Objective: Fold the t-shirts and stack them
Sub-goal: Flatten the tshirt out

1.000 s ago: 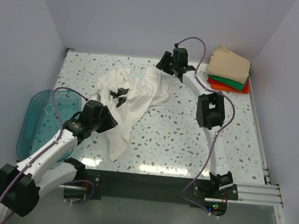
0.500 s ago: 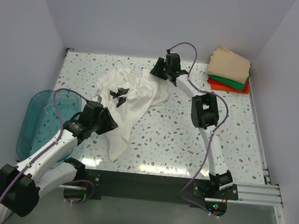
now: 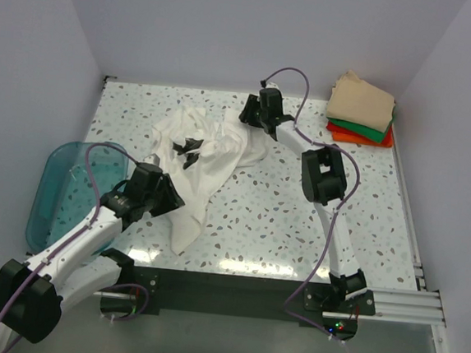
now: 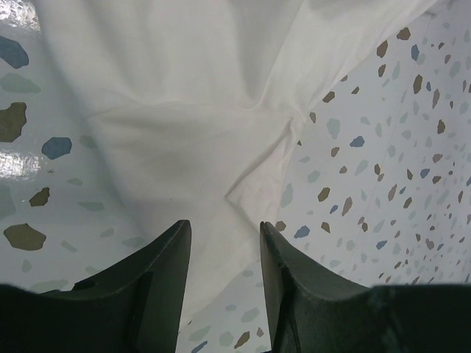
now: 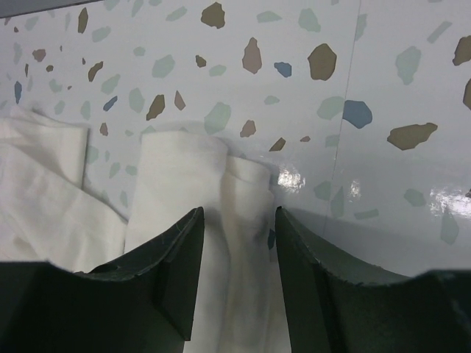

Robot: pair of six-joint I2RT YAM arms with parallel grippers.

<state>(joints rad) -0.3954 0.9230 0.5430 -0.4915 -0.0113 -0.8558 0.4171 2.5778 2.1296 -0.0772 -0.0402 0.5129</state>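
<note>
The large white t-shirt (image 3: 208, 162) lies crumpled at centre left of the table, its small black print (image 3: 188, 149) facing up. My left gripper (image 3: 174, 199) is part open at the shirt's near left edge; in the left wrist view (image 4: 224, 232) white cloth (image 4: 191, 140) lies between and beyond the fingers. My right gripper (image 3: 251, 118) is part open at the shirt's far right corner; in the right wrist view (image 5: 238, 217) a rolled white fold (image 5: 235, 198) lies between the fingers. Folded tan (image 3: 361, 103), green (image 3: 370, 130) and orange-red (image 3: 345, 133) tees are stacked at the back right.
A translucent teal bin (image 3: 69, 195) sits at the left edge beside the left arm. White walls close the back and both sides. A metal rail (image 3: 398, 302) runs along the near right edge. Speckled tabletop (image 3: 297, 223) lies bare between the shirt and the stack.
My right gripper has moved left and down onto the shirt's far right corner. My left gripper has shifted slightly toward the near edge along the shirt's side.
</note>
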